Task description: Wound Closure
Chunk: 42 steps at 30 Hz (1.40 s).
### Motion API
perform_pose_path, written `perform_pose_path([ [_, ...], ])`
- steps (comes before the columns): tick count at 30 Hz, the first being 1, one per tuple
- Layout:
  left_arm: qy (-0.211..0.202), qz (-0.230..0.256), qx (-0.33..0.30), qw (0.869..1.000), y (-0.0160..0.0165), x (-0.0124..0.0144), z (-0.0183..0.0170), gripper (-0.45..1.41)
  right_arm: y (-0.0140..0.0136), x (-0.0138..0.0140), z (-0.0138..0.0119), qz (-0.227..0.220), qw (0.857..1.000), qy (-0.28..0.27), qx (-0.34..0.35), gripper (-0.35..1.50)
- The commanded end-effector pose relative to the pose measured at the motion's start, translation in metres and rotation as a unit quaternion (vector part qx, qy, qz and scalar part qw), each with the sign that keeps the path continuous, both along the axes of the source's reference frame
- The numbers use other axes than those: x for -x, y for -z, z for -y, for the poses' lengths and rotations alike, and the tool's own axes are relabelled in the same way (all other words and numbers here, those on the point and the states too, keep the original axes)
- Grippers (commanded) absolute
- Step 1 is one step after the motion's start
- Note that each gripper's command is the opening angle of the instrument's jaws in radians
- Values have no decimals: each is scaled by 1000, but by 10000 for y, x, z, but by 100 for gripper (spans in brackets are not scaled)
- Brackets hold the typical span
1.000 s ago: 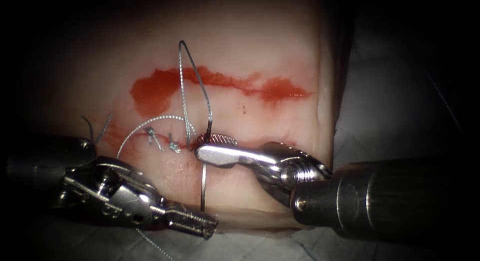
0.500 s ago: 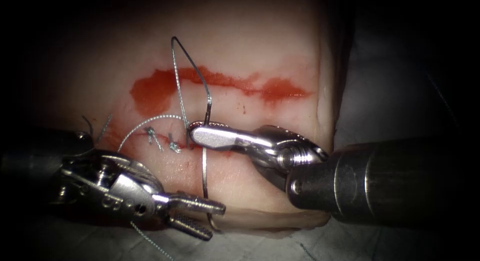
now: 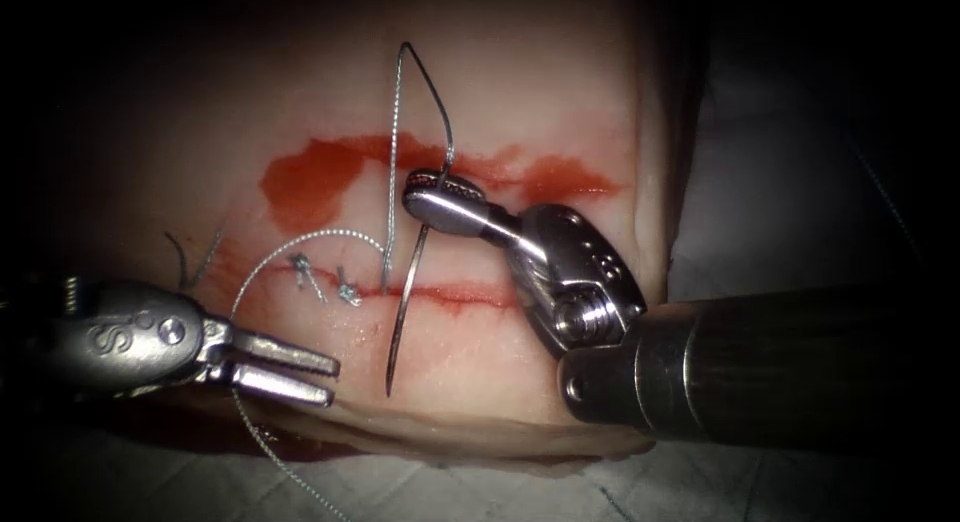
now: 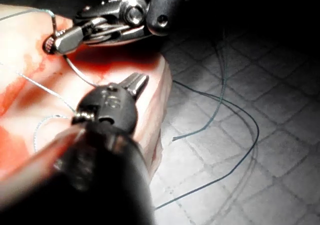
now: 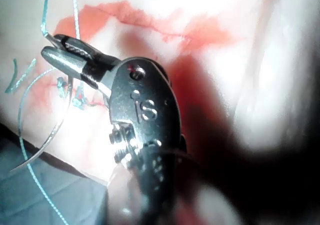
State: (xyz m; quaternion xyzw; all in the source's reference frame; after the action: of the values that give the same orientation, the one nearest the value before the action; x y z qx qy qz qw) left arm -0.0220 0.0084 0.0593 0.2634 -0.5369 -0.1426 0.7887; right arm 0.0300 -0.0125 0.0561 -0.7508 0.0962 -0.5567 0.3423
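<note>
My right tool [image 3: 432,194] is shut on the curved needle [image 3: 410,292] close to its tail end. The needle hangs free above the tissue [image 3: 560,102], its tip pointing at the near edge and its tail high up. Thread [image 3: 392,162] runs from the tail down into the cut [image 3: 460,295]. My left tool [image 3: 318,376] lies low on the left with its jaws slightly open and nothing in them. The wrist views show the right tool [image 4: 52,42] [image 5: 55,47] gripping the needle [image 4: 76,71] [image 5: 42,147], and the left tool [image 4: 136,82] apart from it.
Two knotted stitches [image 3: 322,280] sit on the cut's left stretch, with cut thread ends [image 3: 195,254] further left. Red fluid [image 3: 320,177] streaks the tissue beyond the cut. A thread loop [image 3: 290,244] arcs down past the left tool. Loose thread [image 4: 225,110] lies on the cloth.
The right tool has lifted the needle up and away from the near edge, tilting it. The left tool, which stood by the needle's tip, has drawn back to the left.
</note>
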Motion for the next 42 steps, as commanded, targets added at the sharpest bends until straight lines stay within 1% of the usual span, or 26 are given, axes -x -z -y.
perform_pose_path([
  [1,-5,-17,-3,1000,-16,5,-3,-45,-14,-5,-1,16,1000,-1,18,-35],
  [2,-4,-66,-13,998,-43,2,1,-45,-24,-12,-1,67,996,3,64,-35],
  [3,-4,-66,-13,998,-43,2,1,-45,-24,-12,-1,67,996,3,64,-35],
  [4,4,-84,-16,996,-60,5,4,-45,-28,-15,0,103,987,-4,122,-35],
  [5,4,-84,-16,996,-60,5,4,-45,-28,-15,0,103,987,-4,122,-35],
  [7,13,-95,-15,995,-81,9,4,-45,-28,-19,0,111,982,-10,151,-35],
  [11,29,-130,-1,991,-116,15,2,-45,-26,-20,1,113,974,6,198,-35],
  [13,42,-148,6,988,-129,17,-2,-45,-25,-18,0,115,971,9,209,-35],
  [15,51,-153,6,987,-136,17,-6,-45,-23,-14,-3,115,967,15,226,-35],
  [16,61,-159,5,985,-140,17,-10,-45,-22,-7,-6,112,968,24,225,-35],
  [18,65,-162,5,985,-141,17,-11,-45,-21,-4,-7,110,968,27,225,-35],
  [21,77,-169,3,983,-142,17,-11,-45,-22,6,-12,93,967,51,230,-35],
  [23,85,-173,0,981,-141,17,-11,-45,-24,11,-14,90,967,62,230,-35],
  [28,84,-173,-7,981,-143,19,-8,-45,-24,13,-16,81,964,88,237,-35],
  [33,71,-166,-17,983,-140,27,-1,-45,-23,13,-18,83,966,82,232,-35],
  [38,75,-167,-26,983,-139,33,2,-45,-23,14,-18,83,966,81,231,-35],
  [42,75,-167,-25,983,-146,37,-2,-45,-20,15,-21,83,966,82,230,-35],
])
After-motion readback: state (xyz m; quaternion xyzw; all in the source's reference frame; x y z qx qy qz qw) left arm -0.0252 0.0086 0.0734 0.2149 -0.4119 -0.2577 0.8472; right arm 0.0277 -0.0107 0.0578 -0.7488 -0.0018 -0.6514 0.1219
